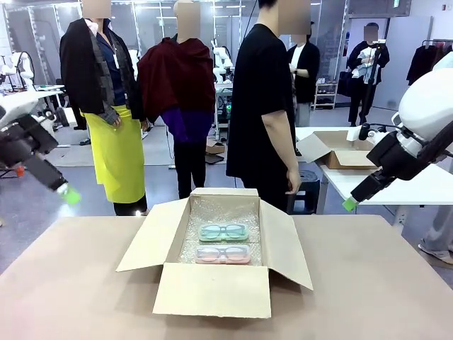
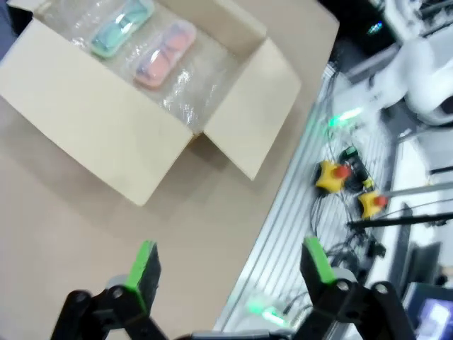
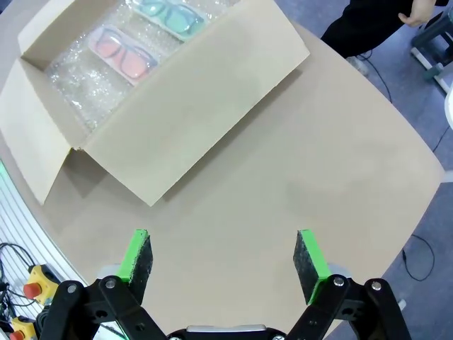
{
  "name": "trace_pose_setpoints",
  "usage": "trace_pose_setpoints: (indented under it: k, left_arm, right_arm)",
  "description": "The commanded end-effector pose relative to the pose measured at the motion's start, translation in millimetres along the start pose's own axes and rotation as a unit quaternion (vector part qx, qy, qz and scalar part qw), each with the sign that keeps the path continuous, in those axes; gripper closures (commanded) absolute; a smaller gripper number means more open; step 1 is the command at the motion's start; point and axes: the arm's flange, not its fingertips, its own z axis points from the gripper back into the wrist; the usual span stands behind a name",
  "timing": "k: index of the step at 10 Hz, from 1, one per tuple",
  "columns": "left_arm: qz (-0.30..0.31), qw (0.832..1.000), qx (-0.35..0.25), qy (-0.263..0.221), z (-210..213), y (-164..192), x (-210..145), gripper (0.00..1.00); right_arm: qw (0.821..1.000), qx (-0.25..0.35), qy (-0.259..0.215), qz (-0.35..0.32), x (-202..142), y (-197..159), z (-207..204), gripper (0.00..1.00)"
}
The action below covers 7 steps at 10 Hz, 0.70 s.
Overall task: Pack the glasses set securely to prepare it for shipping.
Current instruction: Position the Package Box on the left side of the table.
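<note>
Two grippers are hovering, fingers spread, gripping nothing: left gripper [image 1: 69, 193] left of the box [image 1: 212, 290], right gripper [image 1: 350, 204] right of it. The glasses set [image 1: 223, 232] is lying inside that box.

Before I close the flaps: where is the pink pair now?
Front view, centre: the pink glasses lie inside the open cardboard box, on bubble wrap, just robot-side of the mint-green glasses.

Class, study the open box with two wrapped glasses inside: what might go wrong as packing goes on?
The mint-green glasses and pink glasses lie uncovered on bubble wrap; sealed so, they may slide and knock. The cardboard box has flaps splayed outward; the right gripper pushing one may shove the box instead.
</note>
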Motion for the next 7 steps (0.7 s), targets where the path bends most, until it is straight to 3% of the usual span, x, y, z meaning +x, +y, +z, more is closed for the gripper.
trace_pose_setpoints:
  k: [1,3,4,7]
  left_arm:
    - [0.095,0.989,-0.097,-0.064,-3,63,28,0.00]
    - [0.198,0.957,-0.166,-0.132,-24,121,19,0.00]
    - [0.225,0.951,-0.152,-0.147,-34,145,9,0.00]
    - [0.230,0.942,-0.174,-0.174,-50,178,-8,0.00]
  right_arm:
    - [1.000,0.001,0.005,0.001,0,2,2,0.00]
    - [1.000,0.001,0.005,0.001,0,2,2,0.00]
    - [1.000,0.001,0.005,0.001,0,2,2,0.00]
    - [1.000,0.001,0.005,0.001,0,2,2,0.00]
